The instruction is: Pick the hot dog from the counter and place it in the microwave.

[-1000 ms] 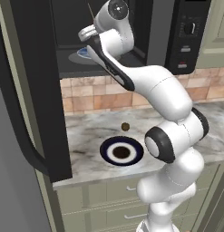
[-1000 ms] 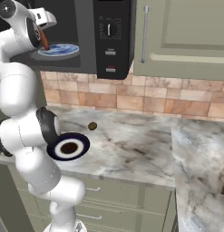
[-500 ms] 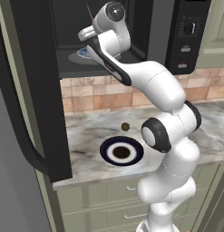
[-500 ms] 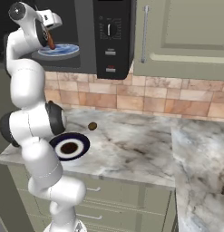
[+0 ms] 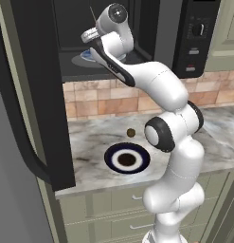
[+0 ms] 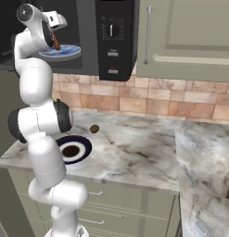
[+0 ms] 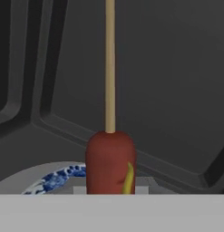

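On my hand view the hot dog point(image 7: 110, 163) is a reddish-brown sausage with a yellow streak on its lower right side, standing end-on in front of the camera with a thin tan stick point(image 7: 110, 63) running straight up out of its tip. From the right base view I can see it as a small red-brown piece point(image 6: 56, 42) hanging from the gripper point(image 6: 54, 32), just above the blue-patterned plate point(image 6: 65, 51) inside the microwave point(image 6: 106, 37); whether it touches the plate I cannot tell.

The fingers themselves are hidden from me (the sausage sits right where they would rise), but it hangs from the hand with nothing else under it that I can make out, so I read the jaws as clamped on it.

The arm stands tall from the base, elbow at counter height, forearm reaching up and back, the wrist bent so the hand point(image 5: 97, 40) is at the mouth of the dark cavity. The microwave door point(image 5: 28, 90) is swung wide open to my left.

Down on the counter point(image 5: 90, 137) sit a dark-rimmed white plate point(image 5: 127, 158) and a small brown ball point(image 5: 130, 132) beside it.
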Controlling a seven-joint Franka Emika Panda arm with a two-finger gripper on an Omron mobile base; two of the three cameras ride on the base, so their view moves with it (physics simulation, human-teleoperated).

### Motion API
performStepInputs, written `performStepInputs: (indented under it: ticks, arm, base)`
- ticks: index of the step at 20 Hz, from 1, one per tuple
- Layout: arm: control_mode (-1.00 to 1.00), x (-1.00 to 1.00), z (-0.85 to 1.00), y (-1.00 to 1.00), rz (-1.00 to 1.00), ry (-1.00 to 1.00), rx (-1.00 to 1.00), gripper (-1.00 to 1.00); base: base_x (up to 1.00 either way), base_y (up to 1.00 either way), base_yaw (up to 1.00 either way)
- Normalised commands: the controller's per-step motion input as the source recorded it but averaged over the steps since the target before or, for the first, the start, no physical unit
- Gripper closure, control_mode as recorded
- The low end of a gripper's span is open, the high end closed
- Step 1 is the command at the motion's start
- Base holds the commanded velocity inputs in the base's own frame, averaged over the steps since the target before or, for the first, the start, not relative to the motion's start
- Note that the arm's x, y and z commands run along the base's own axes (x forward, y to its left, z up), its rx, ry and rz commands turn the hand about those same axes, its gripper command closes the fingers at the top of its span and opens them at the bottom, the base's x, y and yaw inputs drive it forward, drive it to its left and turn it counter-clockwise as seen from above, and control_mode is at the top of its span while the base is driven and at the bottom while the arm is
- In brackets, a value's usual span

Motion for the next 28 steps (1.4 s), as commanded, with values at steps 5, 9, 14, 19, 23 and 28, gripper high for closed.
performStepInputs:
  ticks: [5, 9, 14, 19, 23, 28]
  arm:
    - [-1.00, 0.12, -0.13, 0.00, 0.00, 0.00, 0.00, 1.00]
    - [-1.00, 0.13, -0.13, 0.01, 0.00, 0.00, 0.00, 1.00]
    - [-1.00, 0.14, -0.16, 0.00, 0.00, 0.00, 0.00, 1.00]
    - [-1.00, 0.07, -0.12, 0.02, 0.00, 0.00, 0.00, 1.00]
    - [-1.00, 0.12, -0.09, 0.01, 0.00, -0.01, 0.00, 1.00]
    - [-1.00, 0.35, 0.00, 0.00, 0.00, 0.00, 0.00, 1.00]
  base:
    - [0.00, 0.00, 0.00]
    - [0.00, 0.00, 0.00]
    - [0.00, 0.00, 0.00]
    - [0.00, 0.00, 0.00]
    - [0.00, 0.00, 0.00]
    - [0.00, 0.00, 0.00]
